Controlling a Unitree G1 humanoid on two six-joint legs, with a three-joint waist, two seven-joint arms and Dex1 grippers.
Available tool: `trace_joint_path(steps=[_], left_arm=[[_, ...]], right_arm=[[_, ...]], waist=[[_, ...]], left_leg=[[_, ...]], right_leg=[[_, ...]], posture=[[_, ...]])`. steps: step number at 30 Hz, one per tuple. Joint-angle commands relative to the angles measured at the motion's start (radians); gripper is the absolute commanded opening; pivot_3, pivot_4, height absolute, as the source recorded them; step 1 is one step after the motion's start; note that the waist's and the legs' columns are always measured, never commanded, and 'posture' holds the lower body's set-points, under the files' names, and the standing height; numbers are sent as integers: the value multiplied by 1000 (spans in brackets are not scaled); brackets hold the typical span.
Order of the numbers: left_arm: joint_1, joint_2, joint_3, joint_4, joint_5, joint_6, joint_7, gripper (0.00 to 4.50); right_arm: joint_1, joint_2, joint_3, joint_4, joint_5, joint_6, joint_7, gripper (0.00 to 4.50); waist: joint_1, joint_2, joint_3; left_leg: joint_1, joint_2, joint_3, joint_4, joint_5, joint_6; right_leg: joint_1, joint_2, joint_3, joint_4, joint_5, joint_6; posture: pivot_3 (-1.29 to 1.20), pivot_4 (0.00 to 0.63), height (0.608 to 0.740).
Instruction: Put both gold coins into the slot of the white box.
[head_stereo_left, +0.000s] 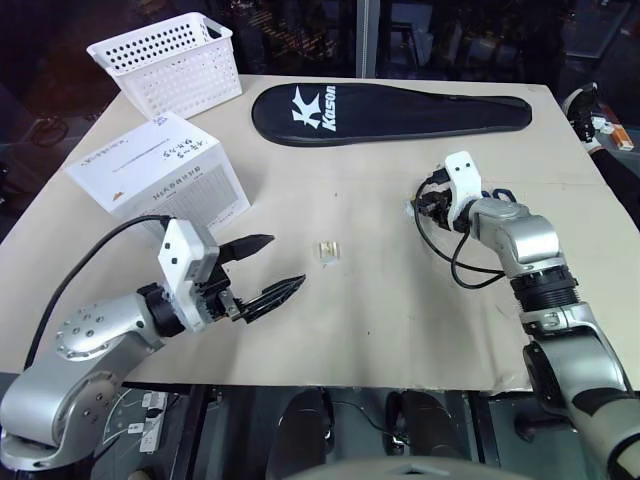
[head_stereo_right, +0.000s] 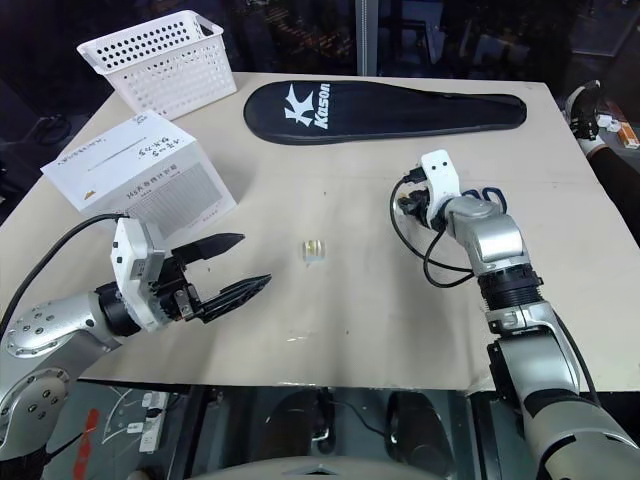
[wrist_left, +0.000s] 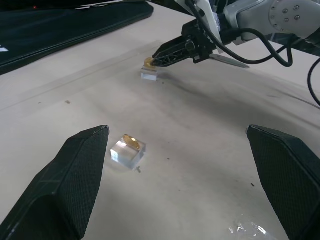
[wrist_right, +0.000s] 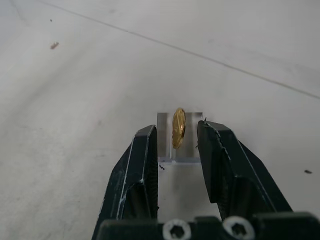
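low in the head views, the left gripper hovered over the near part of the table, its two black fingers spread wide and empty. just beyond its tips sat a clear holder with a gold coin, too small there to read. farther back on the robot's left stood the white box, its slot a thin dark line across the lettered top, with a white perforated basket behind it and a black racket cover across the far side. the right gripper reached low toward the table on the robot's right.

between the left wrist camera's spread fingers, the near gold coin lay tilted on its clear block, and the right gripper's tips met a second coin on another block.

seen from the right wrist, that coin stood on edge in its holder, just ahead of the narrowed fingers, which flanked it without visibly clamping it.
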Motion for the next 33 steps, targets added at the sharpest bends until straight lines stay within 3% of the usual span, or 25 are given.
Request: trace_joint_path(steps=[1, 5, 6, 16, 22, 23, 27, 30, 31, 32, 33], left_arm=[[3, 3, 33, -43, -20, -14, 6, 4500], [5, 3, 38, -44, -25, -14, 11, 4500], [5, 4, 41, -42, -27, -13, 10, 4500], [-54, -14, 47, -21, -131, 37, 67, 4500], [-234, 9, 17, 80, -303, 154, 97, 4500], [-261, 13, 9, 94, -328, 171, 88, 3936], [-380, 13, -54, 141, -344, 201, 71, 2418], [-477, 5, -103, 184, -376, 237, 41, 2418], [-509, 0, -119, 199, -374, 241, 33, 1850], [-536, -2, -136, 211, -365, 243, 20, 1687], [-561, -3, -156, 222, -352, 243, 6, 1203]], right_arm=[[-32, 3, -18, 2, -7, -23, 7, 1411], [-34, 7, -26, 14, -11, -28, 6, 149], [-34, 7, -28, 11, -9, -25, 7, 68], [-11, -14, -43, -103, 9, 29, 25, 68], [75, -88, -133, -517, 272, 211, 200, 68], [84, -97, -146, -573, 314, 246, 213, 0], [104, -129, -192, -747, 464, 370, 231, 0], [96, -135, -232, -827, 566, 445, 213, 0], [93, -138, -239, -846, 595, 463, 209, 0], [91, -142, -241, -862, 617, 472, 206, 0], [89, -146, -243, -878, 638, 479, 203, 0]], waist=[[-1, 0, 0], [-1, 0, 0], [-1, 0, 0], [0, 0, 0], [8, 1, 2], [6, 1, 2], [2, 1, 2], [3, 1, 2], [3, 0, 2], [3, 0, 2], [2, 0, 2]], left_leg=[[0, 0, 0, 0, 0, 0], [0, 0, 0, 0, 0, 0], [0, 0, 0, 0, 0, 0], [0, 0, 0, 0, 0, 0], [-1, 0, -2, 0, 0, 0], [-1, 0, -2, 0, 0, 0], [0, 0, -1, 0, 0, 0], [0, -1, -2, 0, 0, 0], [0, -1, -2, 0, 0, 0], [0, -1, -2, 0, 0, 0], [0, -1, -1, 0, 0, 0]], right_leg=[[0, 0, 0, 0, 0, 0], [0, 0, 0, 0, 0, 0], [0, 0, 0, 0, 0, 0], [0, 0, 0, 0, 0, 0], [0, 0, -1, 0, 0, 1], [0, 0, -1, 0, -1, 1], [0, 0, 0, 0, -2, 3], [0, 1, -1, 0, -2, 3], [0, 1, -1, 0, -2, 3], [0, 1, -1, 0, -2, 3], [0, 1, 0, 0, -2, 3]], posture=[[0, 150, 740], [0, 150, 740], [0, 150, 740], [0, 150, 740], [0, 150, 740], [0, 150, 740], [0, 150, 740], [0, 150, 740], [0, 150, 740], [0, 150, 740], [0, 150, 740]])
